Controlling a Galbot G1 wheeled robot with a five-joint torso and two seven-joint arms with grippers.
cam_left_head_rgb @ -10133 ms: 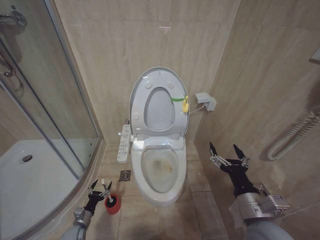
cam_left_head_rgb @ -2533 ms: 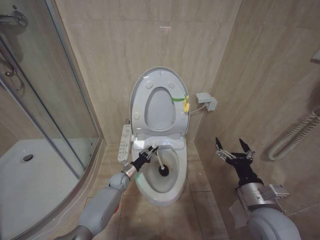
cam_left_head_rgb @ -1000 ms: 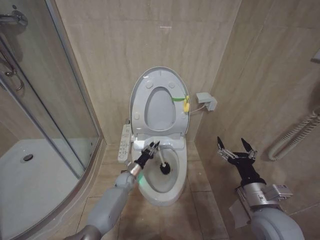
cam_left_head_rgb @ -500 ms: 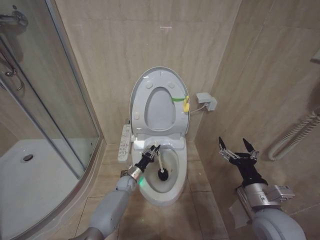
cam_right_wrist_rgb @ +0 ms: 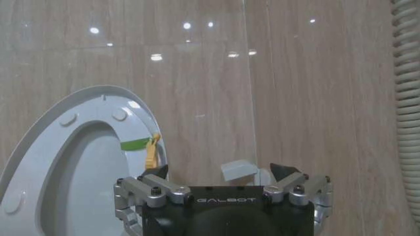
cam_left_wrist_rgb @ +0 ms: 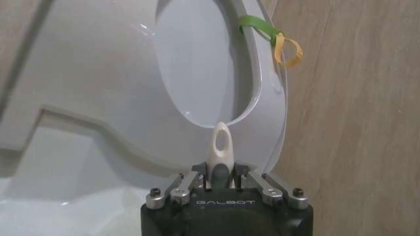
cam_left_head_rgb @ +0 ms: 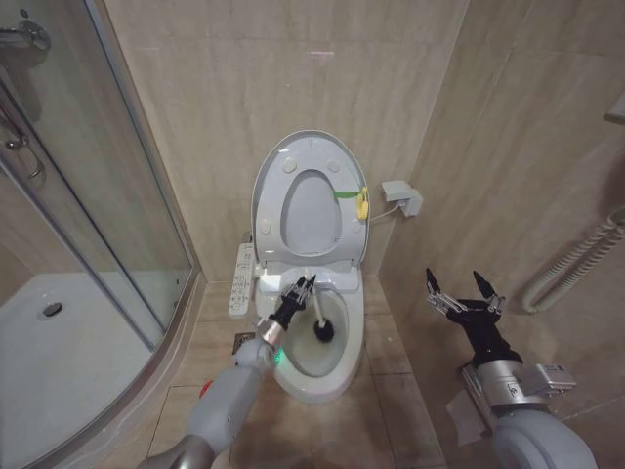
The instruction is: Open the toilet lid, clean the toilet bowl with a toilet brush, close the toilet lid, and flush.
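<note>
The toilet lid [cam_left_head_rgb: 311, 166] stands upright against the back wall, together with the raised seat. Below it lies the white toilet bowl [cam_left_head_rgb: 311, 376], open to view. My left gripper [cam_left_head_rgb: 296, 291] hovers over the bowl's back left rim, shut on the white handle of the toilet brush [cam_left_head_rgb: 323, 330], whose black head is down inside the bowl. In the left wrist view, the brush handle's looped end [cam_left_wrist_rgb: 222, 140] sticks out between the shut fingers of that gripper [cam_left_wrist_rgb: 222, 173], facing the lid [cam_left_wrist_rgb: 85, 83]. My right gripper [cam_left_head_rgb: 459, 296] hangs open to the right of the toilet, holding nothing, and shows open again in the right wrist view [cam_right_wrist_rgb: 221, 172].
A glass shower enclosure [cam_left_head_rgb: 88, 244] fills the left side. A bidet control panel [cam_left_head_rgb: 241, 278] sticks out left of the bowl, with a floor drain [cam_left_head_rgb: 242, 342] beside it. A green strap with a yellow ring [cam_left_head_rgb: 354, 198] hangs on the lid, near a white wall box [cam_left_head_rgb: 402, 198]. A corrugated hose [cam_left_head_rgb: 576, 259] runs on the right wall.
The brush head has shifted slightly back and to the right inside the bowl since half a second ago, with the left gripper moving along. The right arm stays put.
</note>
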